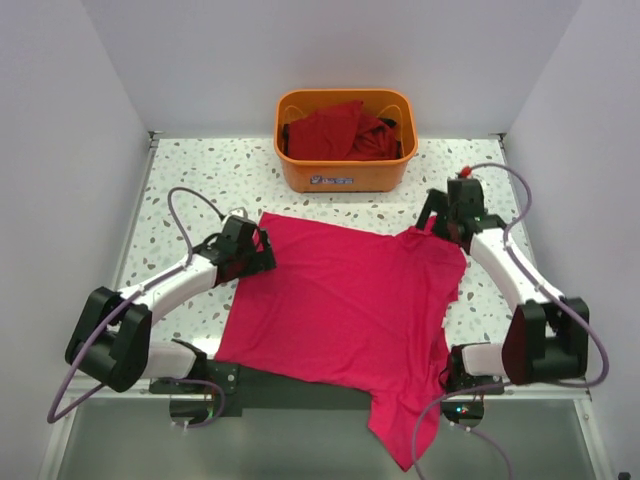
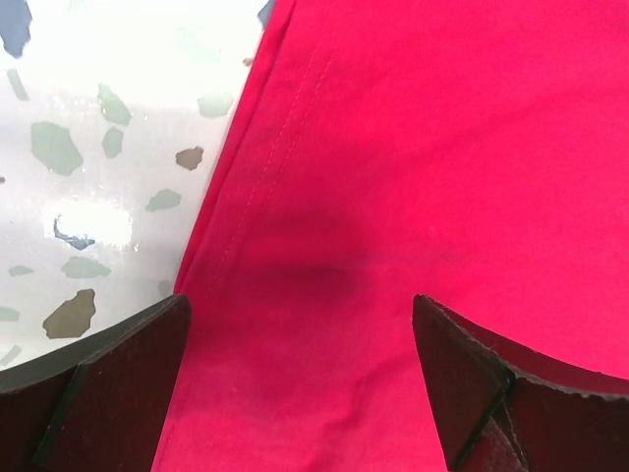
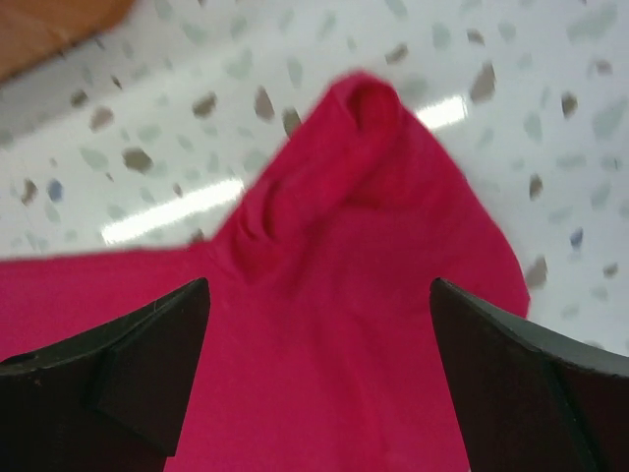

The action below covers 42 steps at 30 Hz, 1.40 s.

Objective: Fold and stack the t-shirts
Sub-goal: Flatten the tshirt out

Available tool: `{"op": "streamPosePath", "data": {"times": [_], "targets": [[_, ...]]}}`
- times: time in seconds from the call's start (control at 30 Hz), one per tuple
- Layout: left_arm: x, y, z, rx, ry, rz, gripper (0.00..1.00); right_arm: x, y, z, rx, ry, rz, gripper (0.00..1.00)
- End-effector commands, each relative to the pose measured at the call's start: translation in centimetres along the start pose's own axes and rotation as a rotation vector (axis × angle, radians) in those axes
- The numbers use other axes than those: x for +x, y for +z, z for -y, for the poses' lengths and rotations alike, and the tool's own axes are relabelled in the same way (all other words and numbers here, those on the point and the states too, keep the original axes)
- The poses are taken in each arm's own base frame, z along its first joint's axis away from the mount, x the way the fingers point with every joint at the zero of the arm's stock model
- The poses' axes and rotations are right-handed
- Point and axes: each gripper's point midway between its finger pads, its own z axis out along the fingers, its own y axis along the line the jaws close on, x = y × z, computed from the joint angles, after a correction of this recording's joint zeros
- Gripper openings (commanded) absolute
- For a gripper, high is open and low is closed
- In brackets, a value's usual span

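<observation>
- Crimson t-shirt [image 1: 345, 320] lies spread across the middle of the worktop [image 1: 190, 185], with its tail drooping off the near edge at the bottom of the frame. That hanging weight could drag it.
- Left pincer [image 2: 300, 324] hangs spread over the stitched edge at upper left, gripping nothing. A shallow bite might slip off the cloth.
- Right pincer [image 3: 319, 295] is spread too, above a rumpled corner at upper right. Grabbing that lump may fold in a crease.
- Darker shirts [image 1: 335, 130] sit in the orange basket [image 1: 345, 175], top centre.

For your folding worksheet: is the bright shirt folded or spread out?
Spread out: the shirt lies flat and open, only its far-right corner bunched.
</observation>
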Motion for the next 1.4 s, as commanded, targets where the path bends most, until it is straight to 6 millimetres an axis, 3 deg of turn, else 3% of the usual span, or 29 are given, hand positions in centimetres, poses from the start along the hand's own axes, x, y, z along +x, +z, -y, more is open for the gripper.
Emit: {"op": "streamPosePath", "data": {"times": [0.0,0.1,0.2,0.5,0.53,0.6,0.67,0.83,1.03,1.3,1.37], "targets": [[-3.9,-2.1,2.3,0.065,0.005,0.092,1.00,7.3,-2.0,3.6,0.101,0.029,-0.170,0.96],[-5.3,-2.1,3.6,0.099,0.016,0.119,1.00,8.8,-1.7,6.0,0.219,-0.015,-0.223,0.96],[-6.2,-1.4,5.0,0.125,0.028,0.117,1.00,8.1,-0.7,6.4,0.279,-0.042,-0.238,0.96],[-7.5,2.5,7.8,0.156,0.072,0.081,1.00,6.5,5.1,3.7,0.227,-0.098,-0.267,0.96],[-7.2,3.3,7.7,0.147,0.080,0.068,1.00,7.0,5.9,3.6,0.233,-0.096,-0.291,0.96],[-7.4,4.1,7.7,0.131,0.086,0.064,1.00,5.9,7.0,2.7,0.213,-0.088,-0.266,0.96],[-7.2,5.6,6.9,0.084,0.090,0.042,1.00,5.9,8.0,2.1,0.193,-0.097,-0.280,0.96],[-7.3,8.3,3.8,0.012,0.040,-0.012,1.00,3.8,10.3,0.2,0.145,-0.138,-0.267,0.96],[-9.0,9.4,2.0,-0.022,0.025,-0.011,1.00,1.8,13.1,-1.2,0.107,-0.201,-0.241,0.97],[-11.1,10.4,2.5,-0.020,0.041,0.010,1.00,-1.4,16.3,-3.8,-0.016,-0.350,-0.174,0.98],[-11.5,10.6,2.5,-0.024,0.037,0.012,1.00,-1.0,17.2,-4.1,-0.042,-0.366,-0.192,0.99]]}}
